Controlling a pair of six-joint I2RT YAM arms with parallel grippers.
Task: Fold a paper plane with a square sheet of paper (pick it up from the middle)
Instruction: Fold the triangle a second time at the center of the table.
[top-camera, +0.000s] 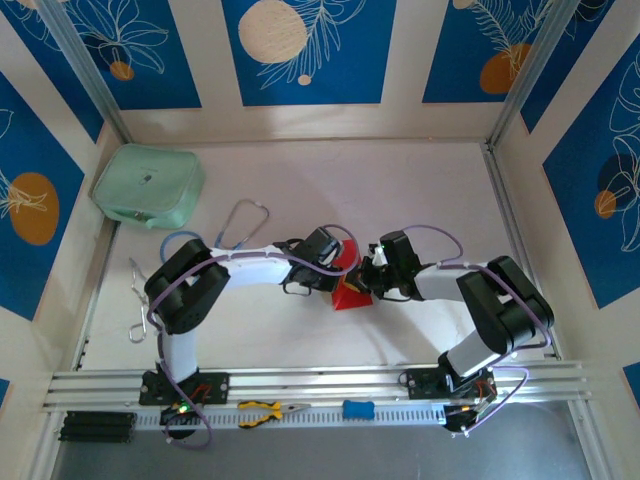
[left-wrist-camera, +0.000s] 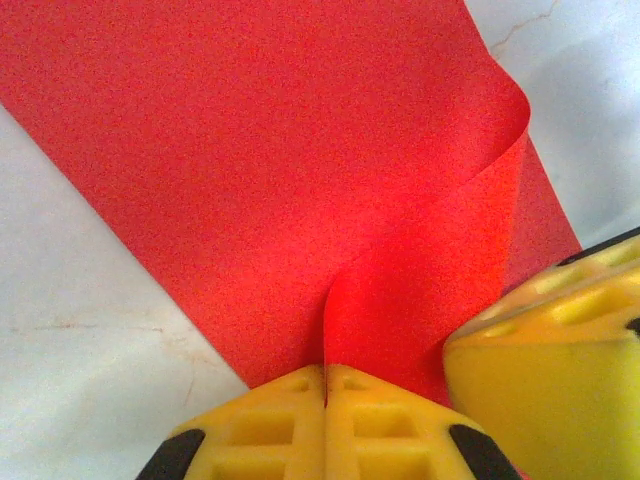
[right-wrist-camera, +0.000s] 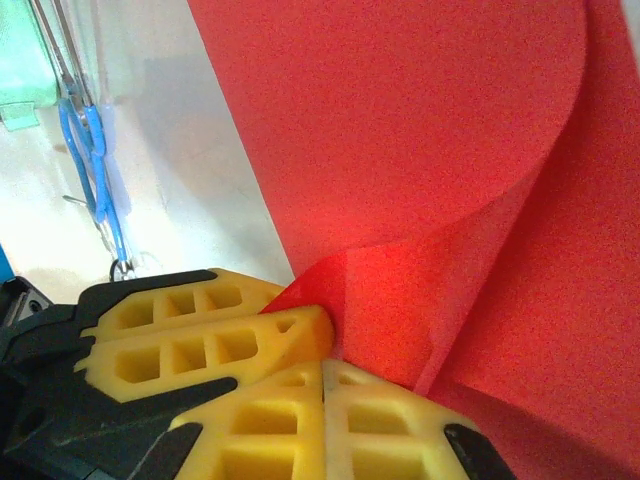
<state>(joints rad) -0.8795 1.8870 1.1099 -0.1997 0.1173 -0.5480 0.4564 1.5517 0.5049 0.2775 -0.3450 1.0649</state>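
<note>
Left wrist view: the left gripper (left-wrist-camera: 325, 375) has its yellow fingers squeezed tight on a fold of the square sheet of paper (left-wrist-camera: 250, 170). The right gripper (right-wrist-camera: 325, 368) pinches it too, just beside. The paper is thin, red and smooth — it curls up off the white table (top-camera: 420, 200). Blue leafy walls (top-camera: 300, 50) stand around. From above, the arms hide part of the sheet.

The white left arm (top-camera: 250, 265) and right arm (top-camera: 445, 282) bend inward; the yellow-fingered left gripper (left-wrist-camera: 325, 372) and right gripper (right-wrist-camera: 323, 364) clamp the red square sheet of paper (left-wrist-camera: 250, 150).
</note>
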